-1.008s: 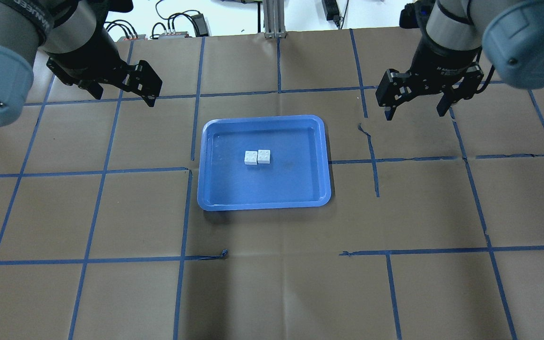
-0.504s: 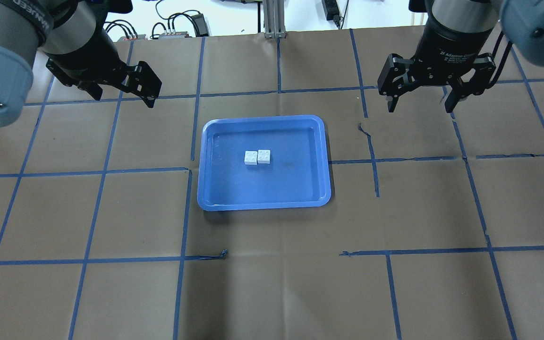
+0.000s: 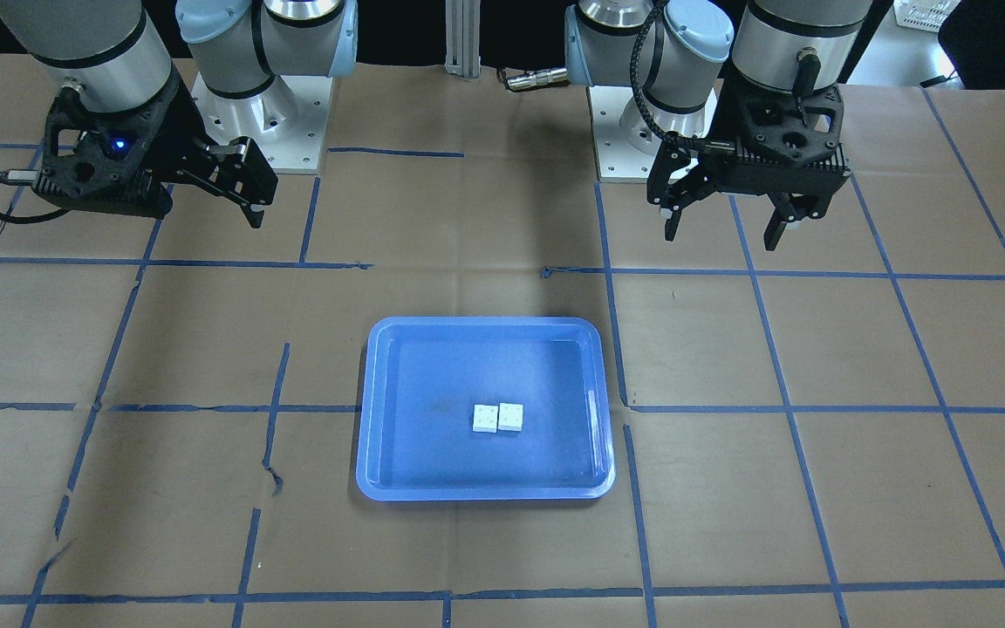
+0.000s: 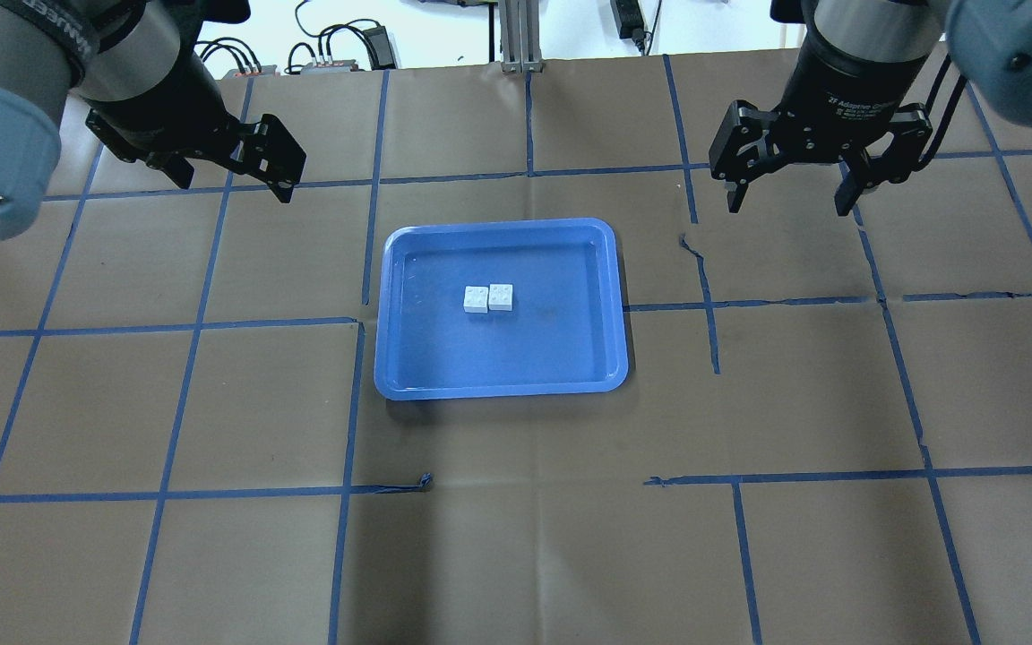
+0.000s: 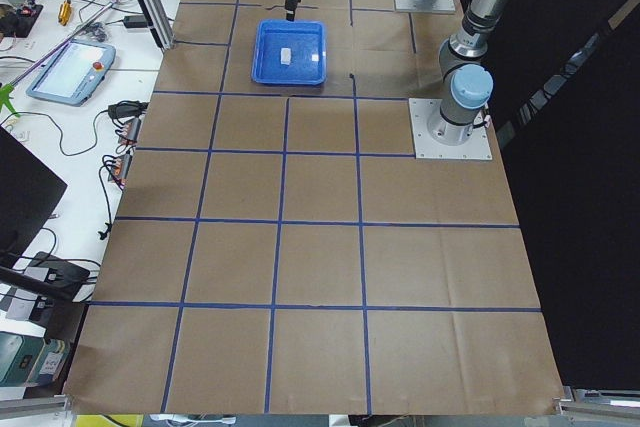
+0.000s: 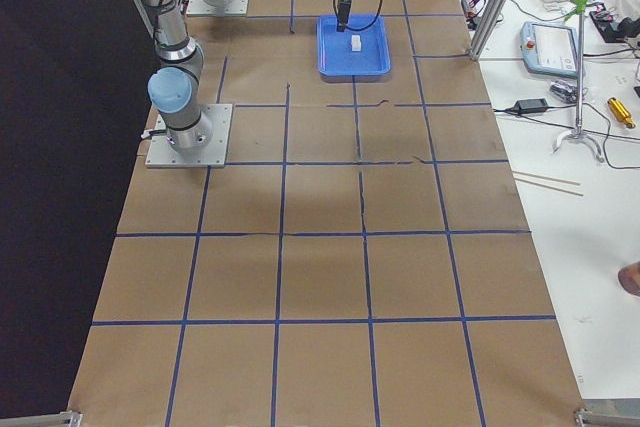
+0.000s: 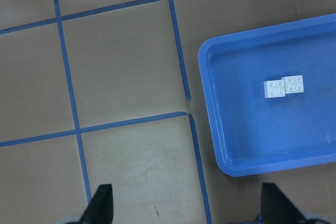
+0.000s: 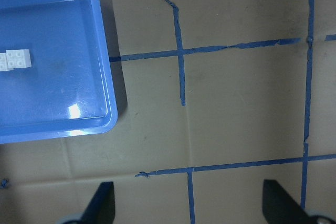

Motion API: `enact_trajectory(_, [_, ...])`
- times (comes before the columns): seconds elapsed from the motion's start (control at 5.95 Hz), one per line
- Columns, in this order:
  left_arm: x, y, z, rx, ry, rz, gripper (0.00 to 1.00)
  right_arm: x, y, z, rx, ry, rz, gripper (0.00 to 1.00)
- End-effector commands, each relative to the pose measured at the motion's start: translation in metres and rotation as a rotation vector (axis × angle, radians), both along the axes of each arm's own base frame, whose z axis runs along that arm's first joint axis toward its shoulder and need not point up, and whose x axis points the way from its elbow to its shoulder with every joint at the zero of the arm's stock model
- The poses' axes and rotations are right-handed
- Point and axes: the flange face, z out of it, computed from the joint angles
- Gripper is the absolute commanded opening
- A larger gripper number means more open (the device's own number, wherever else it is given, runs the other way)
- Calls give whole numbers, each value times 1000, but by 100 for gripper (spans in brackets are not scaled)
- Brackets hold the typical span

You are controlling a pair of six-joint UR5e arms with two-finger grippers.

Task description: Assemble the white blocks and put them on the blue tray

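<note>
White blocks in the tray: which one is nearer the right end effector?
The right-hand block in the overhead view; the other block lies against it on the left arm's side.

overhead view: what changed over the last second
The right gripper drifted slightly up the view and leveled out, open and empty throughout. The left gripper, the tray and the two blocks side by side in it stayed put.

Overhead and front views face each other across the blue tray; both end views see it from afar; wrist cameras look straight down, each catching its edge.
</note>
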Motion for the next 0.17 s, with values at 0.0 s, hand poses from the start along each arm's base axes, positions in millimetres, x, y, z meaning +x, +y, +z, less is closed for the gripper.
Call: enact_trajectory(0.0, [-1, 0, 1, -1, 0, -3, 99, 0, 1, -3, 9, 3, 0, 100])
